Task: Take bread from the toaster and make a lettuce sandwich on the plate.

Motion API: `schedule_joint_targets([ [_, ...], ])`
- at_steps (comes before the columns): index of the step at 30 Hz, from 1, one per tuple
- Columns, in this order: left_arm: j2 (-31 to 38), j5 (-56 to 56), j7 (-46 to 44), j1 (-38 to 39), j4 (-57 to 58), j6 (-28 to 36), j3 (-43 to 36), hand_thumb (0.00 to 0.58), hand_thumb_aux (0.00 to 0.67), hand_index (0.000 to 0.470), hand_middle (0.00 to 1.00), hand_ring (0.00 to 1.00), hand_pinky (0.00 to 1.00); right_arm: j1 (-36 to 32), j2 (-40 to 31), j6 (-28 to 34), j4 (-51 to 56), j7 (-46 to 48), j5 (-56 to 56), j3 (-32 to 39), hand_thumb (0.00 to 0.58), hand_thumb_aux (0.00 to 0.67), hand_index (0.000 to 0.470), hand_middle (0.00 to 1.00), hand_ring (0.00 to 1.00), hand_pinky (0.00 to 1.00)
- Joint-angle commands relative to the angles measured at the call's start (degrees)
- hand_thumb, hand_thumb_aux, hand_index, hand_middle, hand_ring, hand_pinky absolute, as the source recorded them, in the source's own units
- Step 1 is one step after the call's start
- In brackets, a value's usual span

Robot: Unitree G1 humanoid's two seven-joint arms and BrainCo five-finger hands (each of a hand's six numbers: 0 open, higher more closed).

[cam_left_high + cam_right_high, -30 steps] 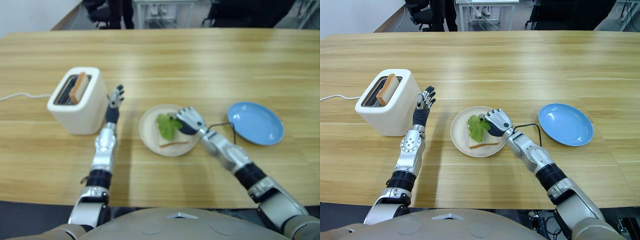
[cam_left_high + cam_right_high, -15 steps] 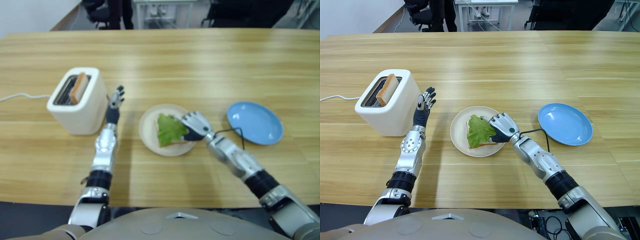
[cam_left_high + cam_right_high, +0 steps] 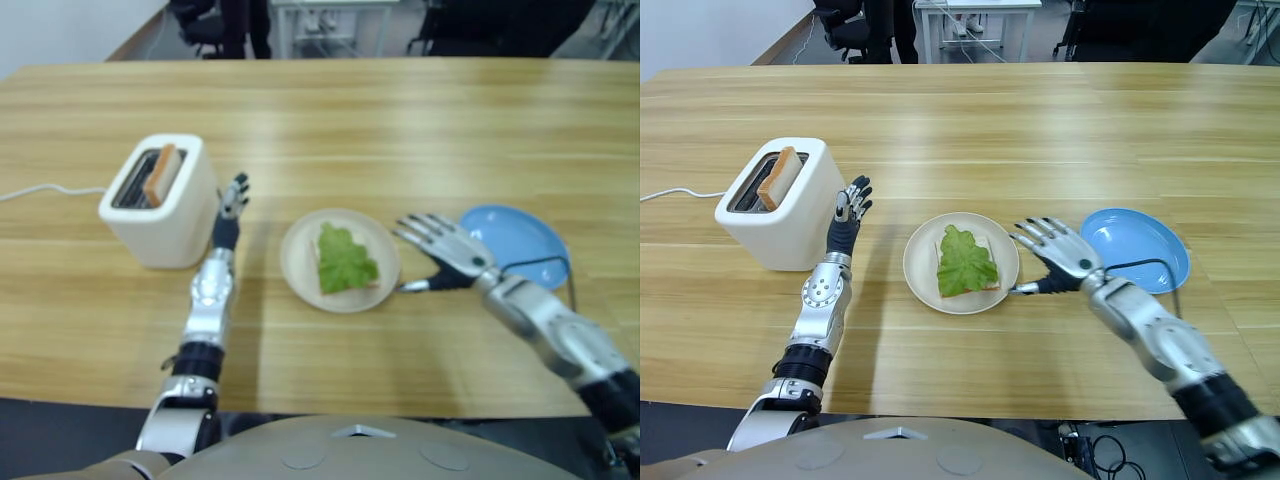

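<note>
A white toaster stands at the left with one slice of bread sticking up from a slot. On the cream plate in the middle lies a slice of bread with a green lettuce leaf spread flat over it. My left hand is open, fingers straight, just right of the toaster and holding nothing. My right hand is open with fingers spread, just right of the cream plate, clear of the lettuce.
A blue plate with nothing on it sits behind my right hand. A black cable loops along my right forearm. The toaster's white cord runs off to the left. Bare wooden table stretches beyond.
My right hand let go of the lettuce, opened its fingers and drew back to the right off the plate. The leaf now lies flat on the bread. The left hand stayed put.
</note>
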Motion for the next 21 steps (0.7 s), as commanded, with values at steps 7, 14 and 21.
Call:
schedule_joint_targets([
  [7,6.43,10.07,-0.25,3.38,-28.25,6.91,-1.66,0.000,0.000,0.000,0.00,0.00,0.00,1.17,8.18,-5.45,-3.82,6.76,33.23,-19.17,0.000,0.000,0.000,0.00,0.00,0.00],
  [14,25.62,37.18,-1.66,3.00,-47.30,19.44,5.82,0.000,0.000,0.000,0.00,0.00,0.00,-0.20,22.34,-4.33,0.24,7.36,40.25,-17.67,0.000,0.000,0.000,0.00,0.00,0.00],
  [21,34.55,55.93,-1.68,5.33,-37.10,34.58,6.47,0.000,0.000,0.000,0.00,0.00,0.00,-1.04,25.58,-4.44,4.11,6.66,39.57,-19.64,0.000,0.000,0.000,0.00,0.00,0.00],
])
